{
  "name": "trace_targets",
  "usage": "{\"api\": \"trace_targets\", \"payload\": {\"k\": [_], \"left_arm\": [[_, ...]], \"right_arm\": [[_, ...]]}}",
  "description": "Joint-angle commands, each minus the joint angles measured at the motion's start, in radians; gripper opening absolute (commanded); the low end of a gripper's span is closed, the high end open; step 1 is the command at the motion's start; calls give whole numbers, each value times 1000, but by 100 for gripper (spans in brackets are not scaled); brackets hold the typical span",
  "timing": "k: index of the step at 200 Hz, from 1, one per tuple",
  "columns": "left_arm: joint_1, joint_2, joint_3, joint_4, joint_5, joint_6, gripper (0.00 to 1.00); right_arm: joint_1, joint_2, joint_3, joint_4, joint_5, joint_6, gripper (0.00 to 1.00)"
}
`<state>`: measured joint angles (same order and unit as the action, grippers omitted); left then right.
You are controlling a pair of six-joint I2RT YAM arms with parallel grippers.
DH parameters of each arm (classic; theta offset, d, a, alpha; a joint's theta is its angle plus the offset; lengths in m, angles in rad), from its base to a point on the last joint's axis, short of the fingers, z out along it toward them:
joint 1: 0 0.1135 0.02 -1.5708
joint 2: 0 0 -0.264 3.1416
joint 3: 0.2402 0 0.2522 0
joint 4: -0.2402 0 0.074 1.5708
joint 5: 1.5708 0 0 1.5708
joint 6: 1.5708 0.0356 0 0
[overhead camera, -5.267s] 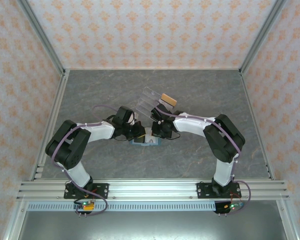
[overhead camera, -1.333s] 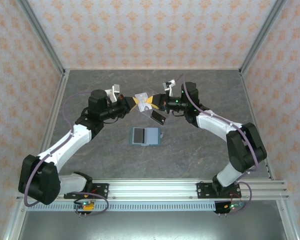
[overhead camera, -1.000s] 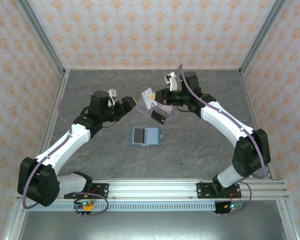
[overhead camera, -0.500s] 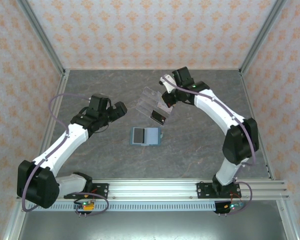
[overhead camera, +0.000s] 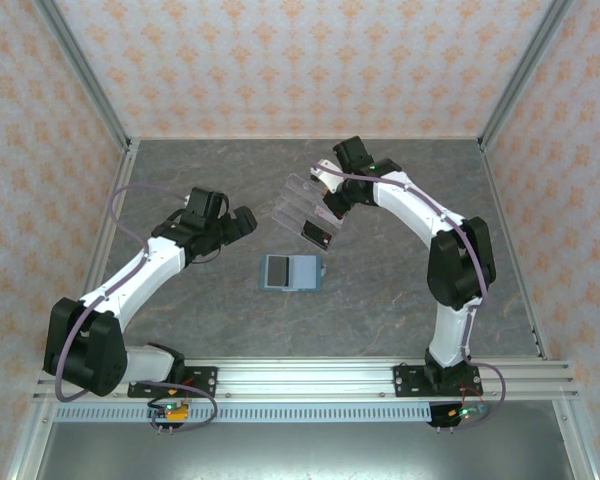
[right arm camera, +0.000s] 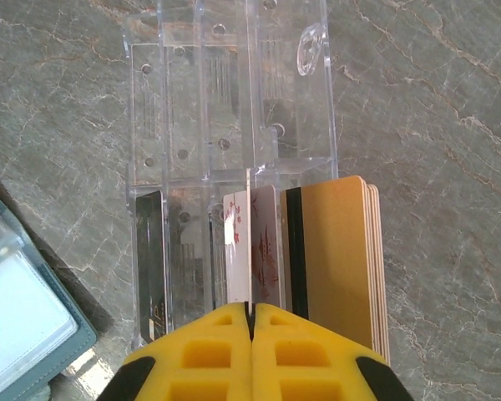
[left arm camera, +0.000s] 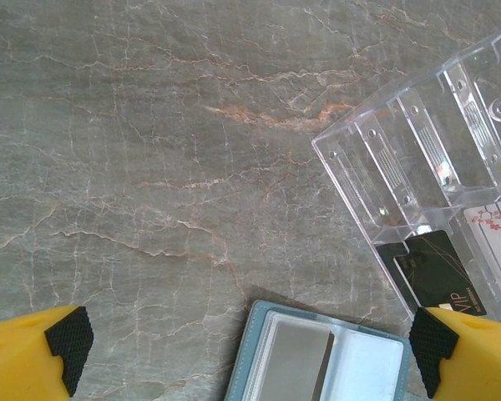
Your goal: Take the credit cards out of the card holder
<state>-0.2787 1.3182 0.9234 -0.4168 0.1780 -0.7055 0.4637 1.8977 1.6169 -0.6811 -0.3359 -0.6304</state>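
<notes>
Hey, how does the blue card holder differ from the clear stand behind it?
The card holder is opaque teal; the stand is see-through plastic. The card holder lies flat and open; the stand is stepped in tiers. The stand sits farther back than the card holder. Both rest on the grey table.

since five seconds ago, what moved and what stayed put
Both arms left the teal-blue two-panel card holder and went to the clear acrylic tiered stand. The left jaws then opened and drew back leftward; the right jaws stayed shut over the stand. Holder and stand stayed put.
</notes>
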Motion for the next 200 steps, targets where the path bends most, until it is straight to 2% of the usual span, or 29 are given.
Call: {"api": "trace_targets", "payload": {"k": [1,26,49,61,82,120,131,165,186,200], "left_arm": [[10,2,19,-26,-18,14,100],[10,3,16,-27,-7,17,100],[9,6,12,-24,6,20,100],[10,4,9,-22,10,19,100],[9,4,9,-21,14,21,100],[9,1,11,-20,18,20,100],[10,2,11,-21,18,20,100],[10,9,10,-19,38,5,100],[10,21,11,-20,62,-5,100],[9,28,8,-20,78,-8,100]], "right_arm": [[-4,7,20,-2,30,-23,0],[-5,12,11,11,52,-26,0],[-4,18,14,11,48,-23,5],[-5,18,14,15,47,-18,9],[-5,15,28,7,54,18,23],[-5,-45,42,-8,32,79,30],[-5,-78,36,-10,25,107,36],[23,-181,-31,22,7,277,49],[56,-219,-63,19,68,465,55],[78,-243,-88,15,63,587,58]]}}
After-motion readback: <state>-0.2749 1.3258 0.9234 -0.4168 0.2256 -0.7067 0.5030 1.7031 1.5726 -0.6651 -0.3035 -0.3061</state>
